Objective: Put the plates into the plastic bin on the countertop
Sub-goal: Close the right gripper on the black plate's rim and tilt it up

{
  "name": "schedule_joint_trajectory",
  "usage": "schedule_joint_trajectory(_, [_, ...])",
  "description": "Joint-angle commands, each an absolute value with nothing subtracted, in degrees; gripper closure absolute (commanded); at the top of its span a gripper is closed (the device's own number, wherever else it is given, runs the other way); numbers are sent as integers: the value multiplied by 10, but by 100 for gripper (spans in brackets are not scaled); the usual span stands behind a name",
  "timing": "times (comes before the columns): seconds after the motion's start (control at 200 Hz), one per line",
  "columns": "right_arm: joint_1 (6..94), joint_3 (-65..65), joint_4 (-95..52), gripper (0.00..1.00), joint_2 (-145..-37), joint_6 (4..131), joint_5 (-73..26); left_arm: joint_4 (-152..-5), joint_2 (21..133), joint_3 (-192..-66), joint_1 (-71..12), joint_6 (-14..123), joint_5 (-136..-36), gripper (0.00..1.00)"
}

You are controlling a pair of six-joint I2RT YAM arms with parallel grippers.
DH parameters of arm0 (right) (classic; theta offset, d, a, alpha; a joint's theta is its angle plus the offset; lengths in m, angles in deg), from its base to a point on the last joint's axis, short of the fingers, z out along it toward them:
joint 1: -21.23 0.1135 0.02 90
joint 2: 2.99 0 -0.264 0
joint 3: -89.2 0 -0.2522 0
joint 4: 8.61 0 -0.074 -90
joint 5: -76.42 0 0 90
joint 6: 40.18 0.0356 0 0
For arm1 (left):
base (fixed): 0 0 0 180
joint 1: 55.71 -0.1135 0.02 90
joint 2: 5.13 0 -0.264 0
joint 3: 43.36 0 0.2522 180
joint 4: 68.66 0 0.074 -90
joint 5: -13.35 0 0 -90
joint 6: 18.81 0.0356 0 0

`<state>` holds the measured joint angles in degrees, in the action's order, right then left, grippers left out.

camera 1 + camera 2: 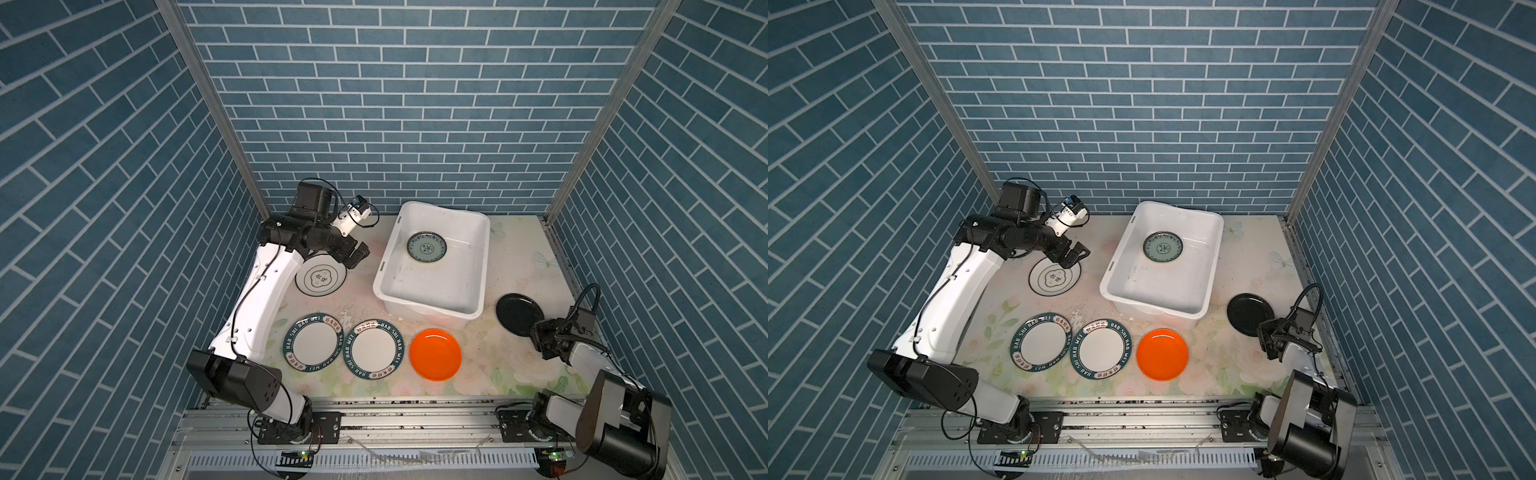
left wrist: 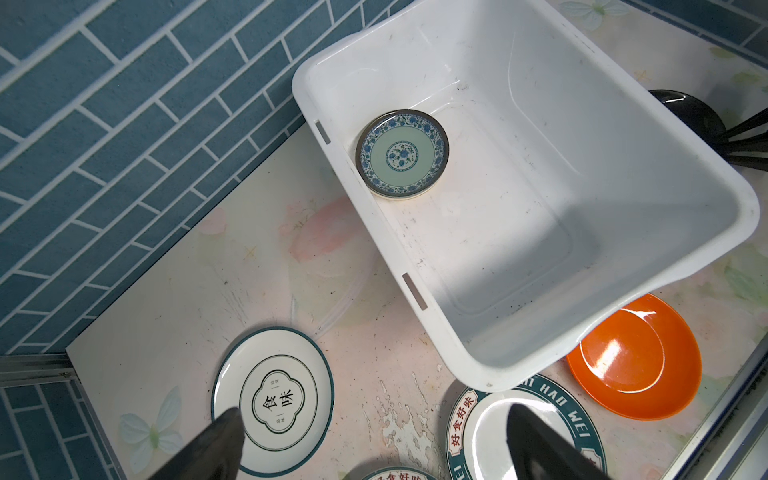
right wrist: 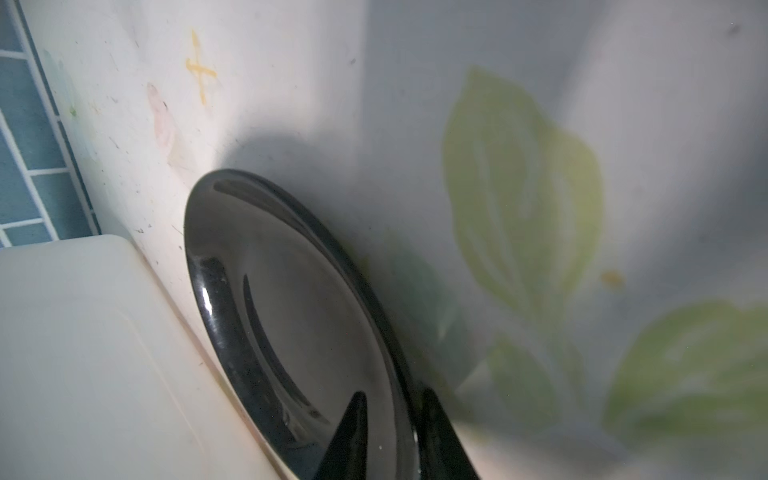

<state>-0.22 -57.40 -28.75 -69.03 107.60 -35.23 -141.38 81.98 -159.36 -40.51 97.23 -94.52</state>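
The white plastic bin (image 1: 440,206) stands at the back of the flowered countertop (image 1: 519,257) and holds the blue-green patterned plate (image 1: 427,247). A white black-rimmed plate (image 1: 320,280) lies to its left, and my left gripper (image 1: 357,255) hangs open above that plate's far edge with nothing in it. Two green-rimmed lettered plates (image 1: 313,343) (image 1: 374,351) and an orange plate (image 1: 435,354) lie in a row in front. My right gripper (image 3: 392,395) is closing on the near rim of the black plate (image 3: 291,311), one finger inside the rim and one outside.
Blue tiled walls close in the back and both sides. The black plate (image 1: 515,311) lies close to the bin's right front corner. A metal rail (image 1: 374,409) runs along the countertop's front edge, and the arm bases stand on it.
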Motion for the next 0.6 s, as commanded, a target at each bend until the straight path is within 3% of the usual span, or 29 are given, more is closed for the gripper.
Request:
schedule_joint_trajectory(0.0, [-4,-610,-332,78,-707,1095,-326,-1405,819,-1584,-402,964,-951,0])
schedule_joint_trajectory(0.595, [-4,-608,-277,94,-736,1102,-336,-1399,806,-1573,-402,968,-942,0])
